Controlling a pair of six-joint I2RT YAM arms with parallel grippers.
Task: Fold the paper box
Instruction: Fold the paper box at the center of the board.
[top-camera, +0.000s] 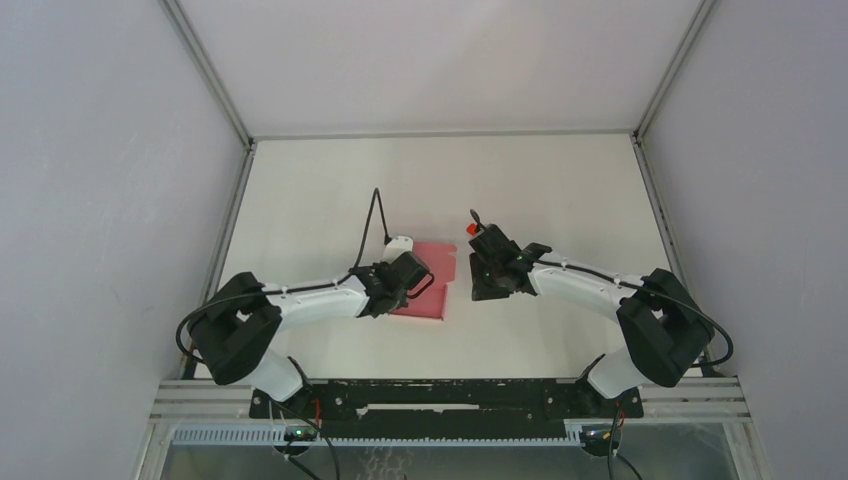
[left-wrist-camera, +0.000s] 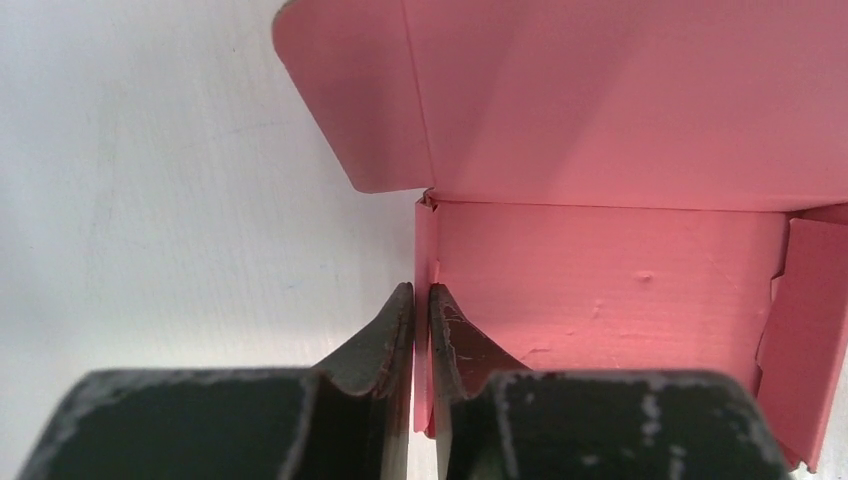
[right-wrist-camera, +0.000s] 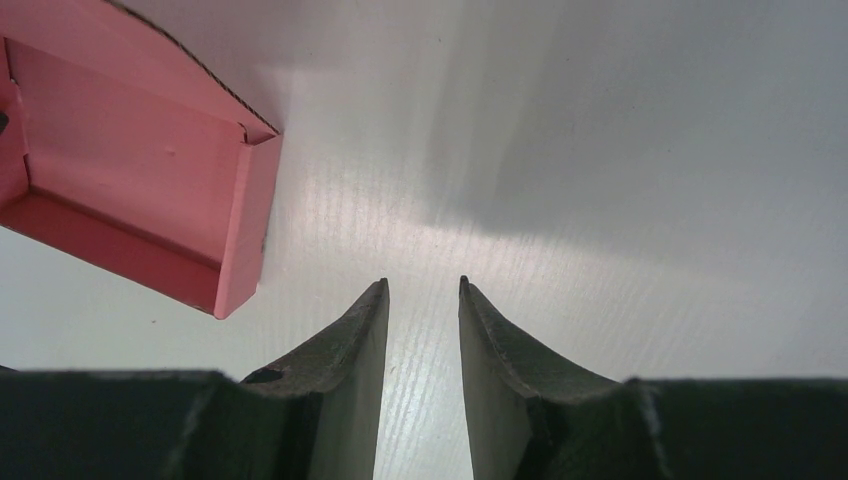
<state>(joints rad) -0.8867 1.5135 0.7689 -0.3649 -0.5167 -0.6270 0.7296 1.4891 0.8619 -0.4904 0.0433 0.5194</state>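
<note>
Pinching the paper box (left-wrist-camera: 610, 270) side wall, left tool (left-wrist-camera: 421, 295) nearly closed; right tool (right-wrist-camera: 424, 290) half-open, empty, box nearby.

Matte pink cardboard paper box (left-wrist-camera: 620, 110), scuffed dull-black left pincer (left-wrist-camera: 421, 300), smooth white table (left-wrist-camera: 150, 200).

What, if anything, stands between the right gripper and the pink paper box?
Nothing visible does. Only bare table lies between the right gripper, whose jaws stand open and empty, and the paper box, which sits to its left.
</note>
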